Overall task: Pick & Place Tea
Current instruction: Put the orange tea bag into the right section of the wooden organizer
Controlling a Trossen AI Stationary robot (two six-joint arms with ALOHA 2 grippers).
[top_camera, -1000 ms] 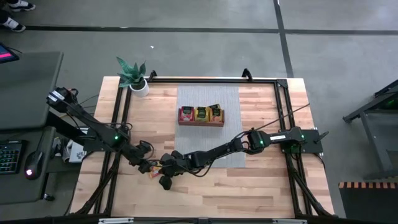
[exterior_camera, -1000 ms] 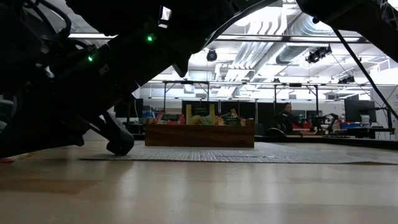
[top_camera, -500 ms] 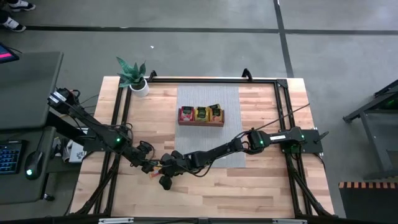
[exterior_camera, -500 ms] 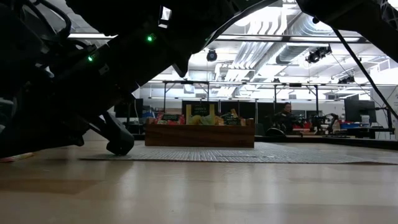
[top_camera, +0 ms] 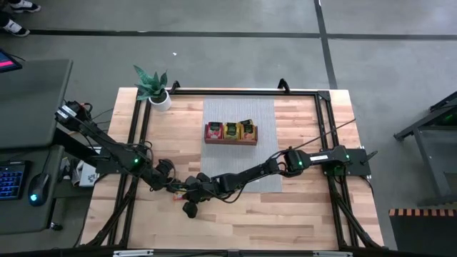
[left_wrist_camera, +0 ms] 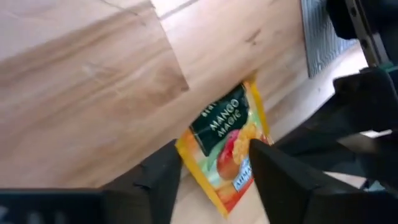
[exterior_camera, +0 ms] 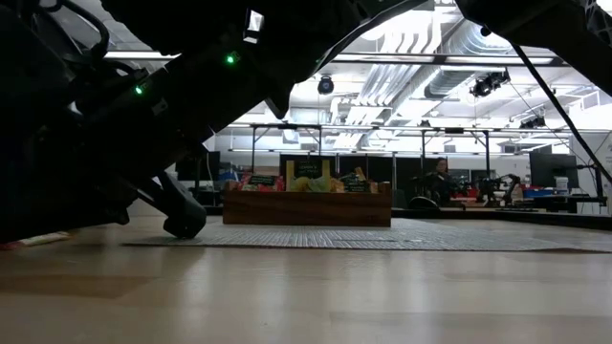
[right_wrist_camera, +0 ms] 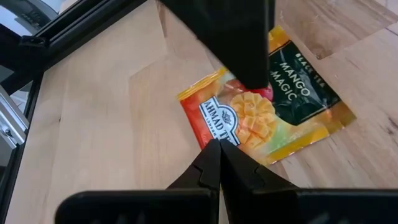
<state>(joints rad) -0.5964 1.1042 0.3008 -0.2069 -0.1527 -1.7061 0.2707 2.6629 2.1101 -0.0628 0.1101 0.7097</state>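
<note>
One tea packet [left_wrist_camera: 225,134], orange and yellow with a dark "Mango Magic" label, lies flat on the bare wood near the table's front left [top_camera: 176,198]. My left gripper [left_wrist_camera: 214,155] slants down over it, open, one finger at each of two opposite edges. My right gripper [right_wrist_camera: 219,149] reaches in from the table's right, shut, its tips at the packet's white-label end. Other tea packets, red, yellow and green, stand upright in the wooden tray [top_camera: 230,140] on the grey mat. My left gripper has a finger [left_wrist_camera: 166,169] at one edge of the packet and the other finger [left_wrist_camera: 264,163] over the opposite edge; I cannot tell whether they touch it. My right gripper's shut tips rest on the packet's white-label edge [right_wrist_camera: 214,127], slanting down from the table's right. The packet lies flat on the wood.
A potted plant [top_camera: 153,87] stands at the far left corner. The grey mat [top_camera: 239,114] covers the table's middle, and a black frame [top_camera: 243,91] runs round the table's edges. Bare wood lies along the near side.
My left gripper has rolled at the wrist above the packet while staying at about the same spot. The packet has shifted a little and my right gripper has kept still.
</note>
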